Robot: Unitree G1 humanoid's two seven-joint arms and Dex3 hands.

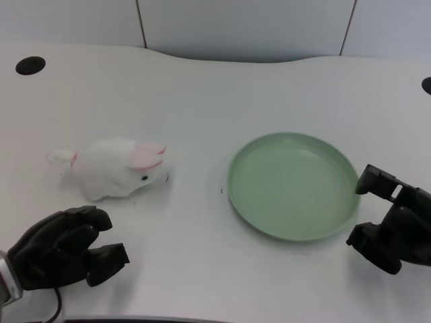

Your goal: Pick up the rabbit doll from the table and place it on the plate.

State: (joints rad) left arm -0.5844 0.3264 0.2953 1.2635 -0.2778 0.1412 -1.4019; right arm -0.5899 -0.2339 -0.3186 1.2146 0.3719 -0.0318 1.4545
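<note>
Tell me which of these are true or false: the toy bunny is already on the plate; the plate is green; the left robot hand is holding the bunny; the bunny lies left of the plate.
1. The bunny is already on the plate. False: the bunny lies on the white table, apart from the plate.
2. The plate is green. True.
3. The left robot hand is holding the bunny. False: the left robot hand is near the table's front edge, holding nothing, short of the bunny.
4. The bunny lies left of the plate. True.
</note>
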